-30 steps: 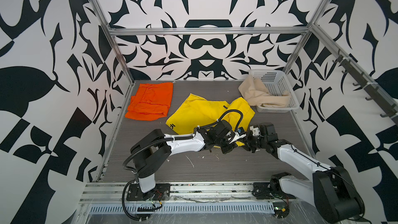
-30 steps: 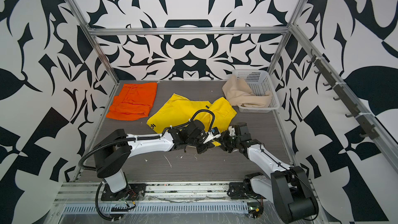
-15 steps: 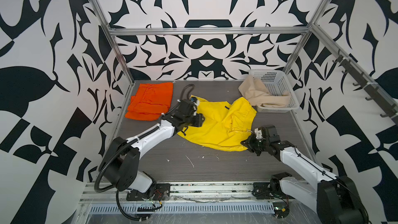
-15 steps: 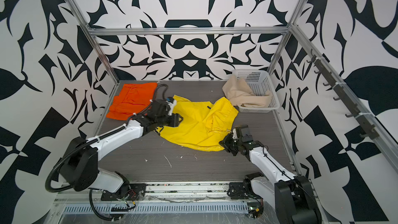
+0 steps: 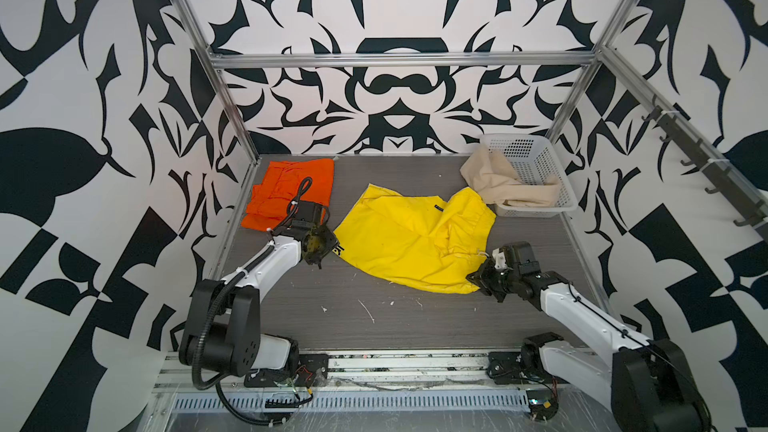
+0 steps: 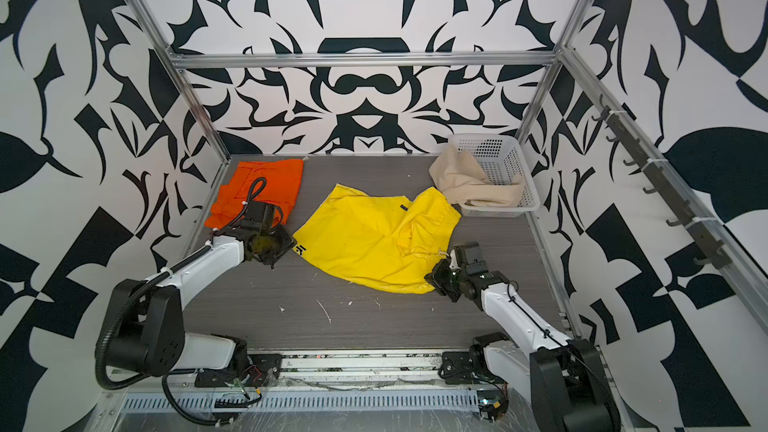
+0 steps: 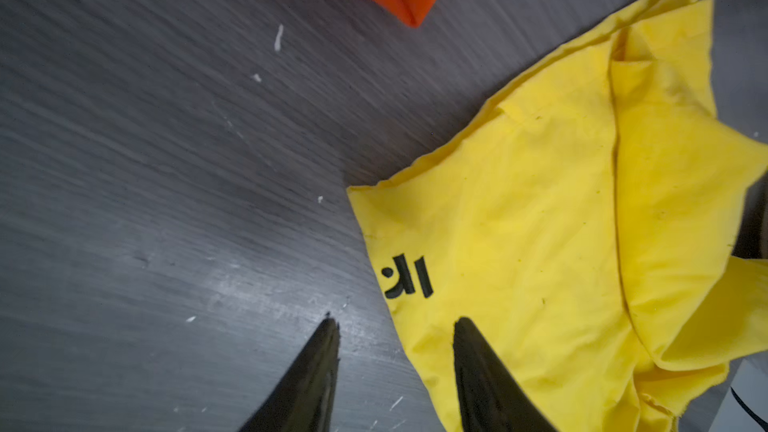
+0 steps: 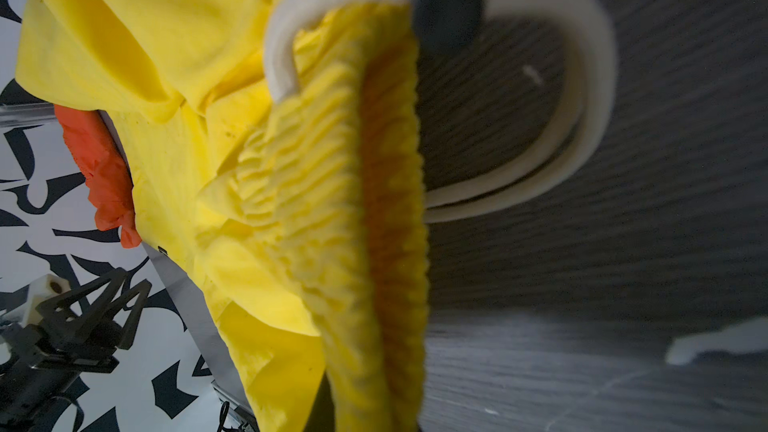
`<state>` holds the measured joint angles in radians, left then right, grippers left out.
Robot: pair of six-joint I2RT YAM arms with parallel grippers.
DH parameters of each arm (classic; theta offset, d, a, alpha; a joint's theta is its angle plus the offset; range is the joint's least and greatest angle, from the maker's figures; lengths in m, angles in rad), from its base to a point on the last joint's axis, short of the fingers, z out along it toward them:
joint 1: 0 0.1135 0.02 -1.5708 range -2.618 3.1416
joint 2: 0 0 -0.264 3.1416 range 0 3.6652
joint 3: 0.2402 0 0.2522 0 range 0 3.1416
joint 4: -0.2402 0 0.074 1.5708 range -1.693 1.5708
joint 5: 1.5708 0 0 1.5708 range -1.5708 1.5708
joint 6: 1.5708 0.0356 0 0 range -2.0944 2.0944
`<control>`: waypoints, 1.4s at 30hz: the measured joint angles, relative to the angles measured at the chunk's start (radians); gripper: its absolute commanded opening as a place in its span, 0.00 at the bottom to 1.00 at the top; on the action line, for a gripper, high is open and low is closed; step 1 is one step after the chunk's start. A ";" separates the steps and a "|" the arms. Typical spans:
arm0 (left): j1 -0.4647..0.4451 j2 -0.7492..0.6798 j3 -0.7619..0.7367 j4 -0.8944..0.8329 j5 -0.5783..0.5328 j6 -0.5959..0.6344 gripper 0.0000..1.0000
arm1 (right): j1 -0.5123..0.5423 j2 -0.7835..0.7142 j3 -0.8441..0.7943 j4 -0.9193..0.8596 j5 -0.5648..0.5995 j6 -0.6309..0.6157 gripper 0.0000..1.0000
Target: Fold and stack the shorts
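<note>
On the grey surface [image 5: 374, 326] the yellow shorts [image 5: 407, 243] are now spread centrally, released by the left hand [image 7: 392, 320], its fingers parted; the waistband [image 8: 374, 201] is kept clamped by the right hand [image 5: 477, 278]

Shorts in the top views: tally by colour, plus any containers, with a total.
orange shorts: 1
yellow shorts: 1
beige shorts: 1
white basket: 1
Total: 4
</note>
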<state>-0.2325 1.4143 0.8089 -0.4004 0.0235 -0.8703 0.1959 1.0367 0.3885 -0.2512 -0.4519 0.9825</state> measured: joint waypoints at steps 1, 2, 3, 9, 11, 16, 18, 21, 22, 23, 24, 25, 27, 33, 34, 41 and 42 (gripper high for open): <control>0.006 0.022 0.003 -0.003 0.002 -0.003 0.47 | 0.000 -0.001 0.000 0.000 0.000 0.000 0.04; 0.011 0.045 0.008 -0.005 0.005 -0.004 0.47 | 0.000 -0.002 0.000 -0.001 0.000 -0.001 0.03; 0.014 0.066 0.011 -0.005 0.008 -0.005 0.46 | 0.000 -0.005 0.000 -0.001 0.000 -0.002 0.03; 0.024 0.174 0.047 -0.006 0.026 -0.005 0.45 | 0.000 -0.026 0.000 -0.012 0.000 -0.003 0.03; 0.025 0.200 0.066 -0.006 0.028 -0.005 0.45 | 0.000 -0.030 0.000 -0.015 0.000 -0.004 0.02; 0.026 0.254 0.119 0.008 0.030 -0.001 0.41 | 0.000 -0.032 0.000 -0.022 0.000 -0.007 0.02; 0.027 0.278 0.142 0.014 0.031 0.002 0.35 | 0.000 -0.035 0.000 -0.023 0.000 -0.010 0.01; 0.031 0.314 0.174 0.028 0.038 0.006 0.24 | 0.000 -0.037 0.000 -0.027 0.000 -0.013 0.01; 0.032 0.325 0.182 0.034 0.040 0.008 0.19 | 0.000 -0.038 0.000 -0.030 0.000 -0.014 0.01; 0.032 0.334 0.189 0.040 0.043 0.011 0.14 | 0.000 -0.040 0.000 -0.034 0.000 -0.015 0.01; 0.034 0.341 0.193 0.044 0.045 0.010 0.09 | 0.000 -0.043 0.000 -0.037 0.001 -0.016 0.01; 0.035 0.346 0.196 0.047 0.047 0.012 0.05 | 0.000 -0.047 0.000 -0.038 0.001 -0.018 0.00; 0.036 0.349 0.199 0.049 0.047 0.019 0.00 | 0.000 -0.055 0.003 -0.046 0.002 -0.021 0.00; 0.036 0.296 0.200 -0.016 -0.003 0.068 0.00 | 0.000 -0.084 0.110 -0.150 0.005 -0.073 0.00; 0.036 0.263 0.204 -0.044 -0.024 0.083 0.00 | 0.000 -0.087 0.151 -0.172 0.006 -0.090 0.00; 0.034 -0.039 0.348 -0.208 -0.208 0.232 0.00 | 0.000 -0.068 0.533 -0.319 0.005 -0.256 0.00; 0.033 -0.077 0.372 -0.224 -0.233 0.256 0.00 | 0.000 -0.058 0.585 -0.335 0.000 -0.278 0.00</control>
<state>-0.1993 1.3373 1.1812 -0.6247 -0.2096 -0.6147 0.1959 0.9791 0.9737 -0.5865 -0.4515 0.7044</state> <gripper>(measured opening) 0.053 0.093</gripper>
